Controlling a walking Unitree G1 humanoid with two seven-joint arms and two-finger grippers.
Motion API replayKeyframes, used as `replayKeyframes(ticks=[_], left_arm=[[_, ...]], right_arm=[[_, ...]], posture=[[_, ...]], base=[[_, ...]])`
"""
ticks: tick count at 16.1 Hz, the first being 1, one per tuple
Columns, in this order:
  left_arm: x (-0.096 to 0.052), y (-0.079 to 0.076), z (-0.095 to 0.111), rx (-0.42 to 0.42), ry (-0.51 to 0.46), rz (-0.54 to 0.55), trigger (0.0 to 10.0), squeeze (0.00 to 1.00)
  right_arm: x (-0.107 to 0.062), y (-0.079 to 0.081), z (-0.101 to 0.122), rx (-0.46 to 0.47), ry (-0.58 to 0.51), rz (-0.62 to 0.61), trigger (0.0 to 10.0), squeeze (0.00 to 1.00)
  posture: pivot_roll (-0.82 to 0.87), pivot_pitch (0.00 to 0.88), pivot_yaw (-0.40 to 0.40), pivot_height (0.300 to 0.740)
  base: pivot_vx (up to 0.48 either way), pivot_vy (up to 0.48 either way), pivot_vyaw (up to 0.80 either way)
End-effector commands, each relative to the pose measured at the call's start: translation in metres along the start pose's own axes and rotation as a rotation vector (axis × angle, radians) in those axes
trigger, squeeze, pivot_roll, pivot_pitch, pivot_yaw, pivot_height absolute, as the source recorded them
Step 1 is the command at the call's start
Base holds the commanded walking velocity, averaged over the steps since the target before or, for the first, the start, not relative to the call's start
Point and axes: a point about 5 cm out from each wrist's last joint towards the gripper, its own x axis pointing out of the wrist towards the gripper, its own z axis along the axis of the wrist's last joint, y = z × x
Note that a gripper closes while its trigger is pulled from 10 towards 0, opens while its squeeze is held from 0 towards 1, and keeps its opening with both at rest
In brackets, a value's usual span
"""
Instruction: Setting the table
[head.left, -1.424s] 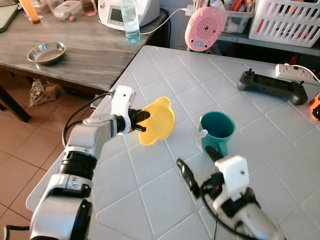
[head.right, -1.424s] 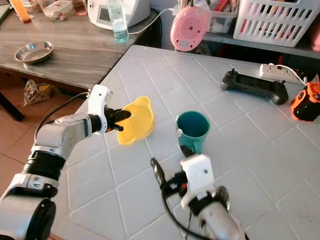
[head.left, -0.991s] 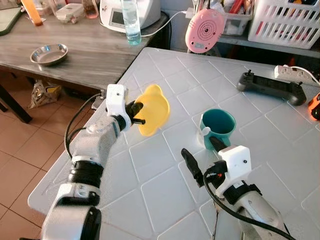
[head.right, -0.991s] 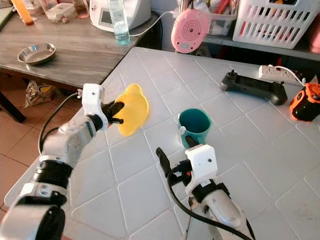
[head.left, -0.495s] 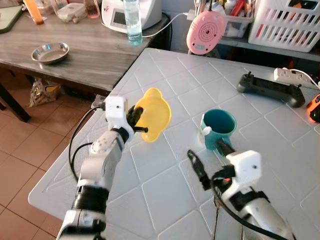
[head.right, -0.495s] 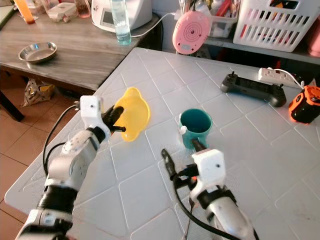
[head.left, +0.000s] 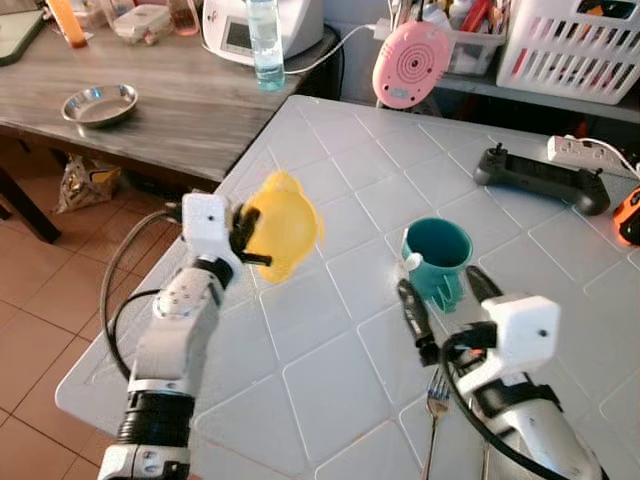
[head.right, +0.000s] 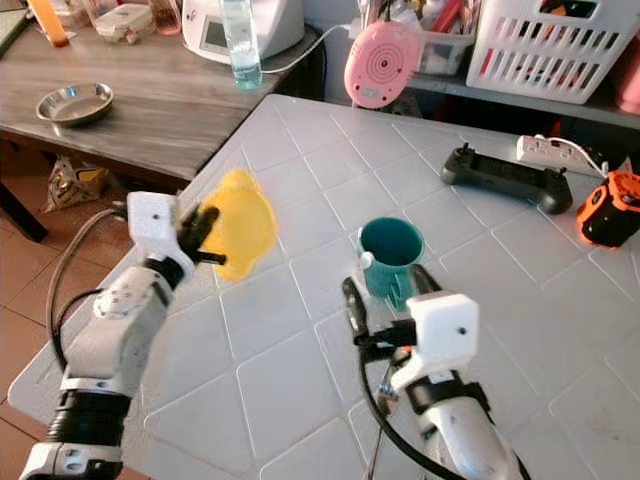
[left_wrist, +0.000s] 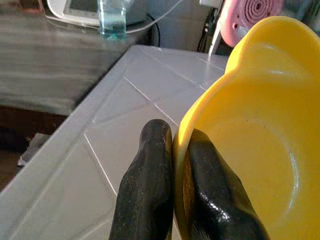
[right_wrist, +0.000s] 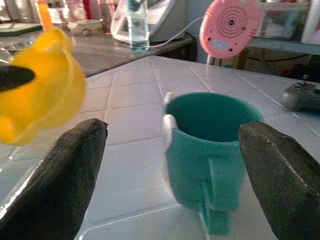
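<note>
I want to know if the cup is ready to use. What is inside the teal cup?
The teal cup stands upright on the white table, and the visible inner wall looks bare. Its bottom is hidden by the rim, so whether it holds anything cannot be told.

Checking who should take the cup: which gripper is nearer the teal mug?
Right. The right gripper sits open just in front of the teal mug, fingers either side of its handle. The left gripper is off to the mug's left, holding the yellow bowl above the table.

Silver arms, white wrist blocks, black looping cables; each tool (head.left: 252, 236) two long black fingers.
</note>
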Motion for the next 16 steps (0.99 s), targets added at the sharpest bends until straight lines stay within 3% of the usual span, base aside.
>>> replayKeyframes(ticks=[1, 4, 13, 16], left_arm=[[-0.006, -0.001, -0.002, 0.027, 0.005, 0.004, 10.0, 0.00], [-0.012, -0.008, -0.008, 0.041, 0.031, -0.022, 10.0, 0.00], [-0.007, -0.013, -0.006, 0.030, 0.045, -0.058, 10.0, 0.00], [-0.006, -0.014, -0.005, 0.029, 0.048, -0.065, 10.0, 0.00]], right_arm=[[-0.005, -0.002, 0.002, -0.002, -0.002, -0.032, 10.0, 0.00], [-0.006, -0.003, 0.003, -0.002, 0.004, -0.053, 10.0, 0.00], [-0.005, 0.000, 0.001, 0.015, 0.009, -0.061, 10.0, 0.00], [-0.005, 0.002, -0.001, 0.023, 0.012, -0.058, 10.0, 0.00]], posture=[[0.08, 0.130, 0.013, 0.740], [0.08, 0.133, 0.014, 0.740], [0.07, 0.134, 0.022, 0.740], [0.08, 0.134, 0.027, 0.740]], base=[[0.000, 0.000, 0.00], [0.000, 0.000, 0.00], [0.000, 0.000, 0.00], [-0.265, 0.000, 0.00]])
